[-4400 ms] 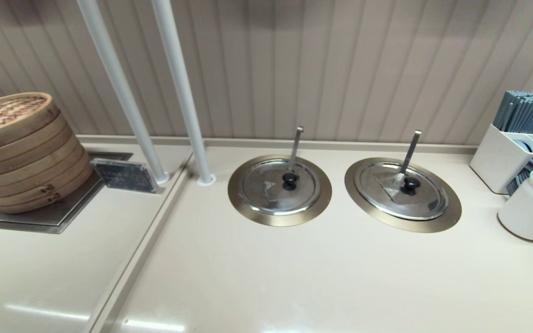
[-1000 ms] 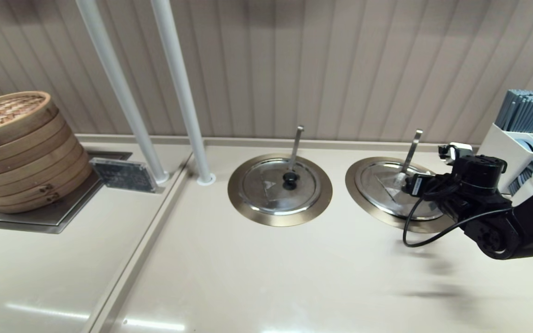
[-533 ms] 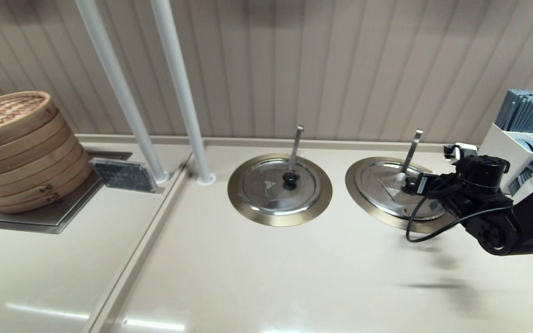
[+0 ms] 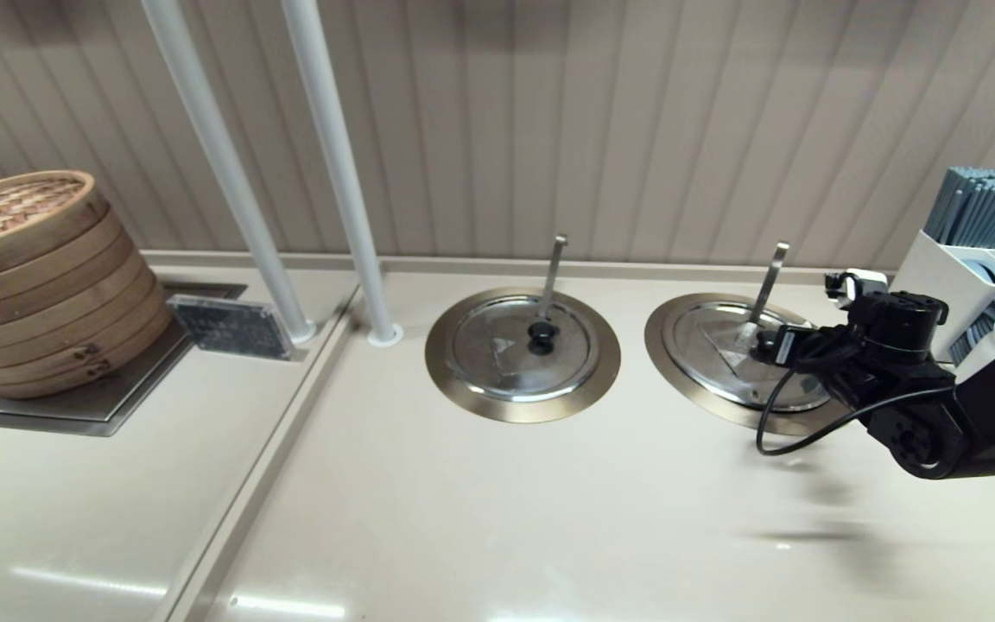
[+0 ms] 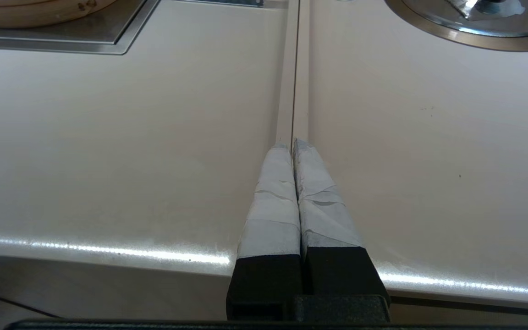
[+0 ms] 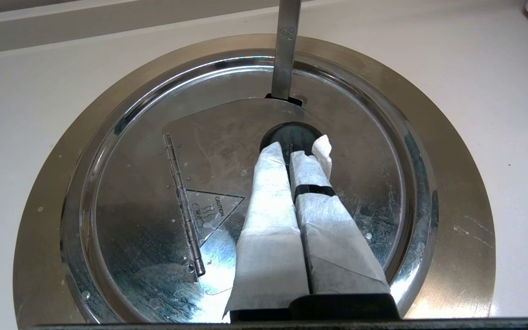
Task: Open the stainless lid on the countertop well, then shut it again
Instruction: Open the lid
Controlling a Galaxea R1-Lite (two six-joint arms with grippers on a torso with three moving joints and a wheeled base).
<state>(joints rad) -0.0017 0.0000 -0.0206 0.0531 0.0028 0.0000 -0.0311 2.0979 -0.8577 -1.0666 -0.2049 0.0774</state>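
In the head view, two round steel lids sit in two brass-ringed wells at mid-frame. The stainless lid covers the countertop well at centre right, its slanted ladle handle rising behind; the twin lid lies at centre. The right gripper reaches in from the right edge to the black knob. In the left wrist view, the left gripper hovers over bare counter, its two taped fingers pressed together on nothing. In the right wrist view, the two fingers meet nearly closed at the knob's near edge, above the closed lid; whether they touch it I cannot tell.
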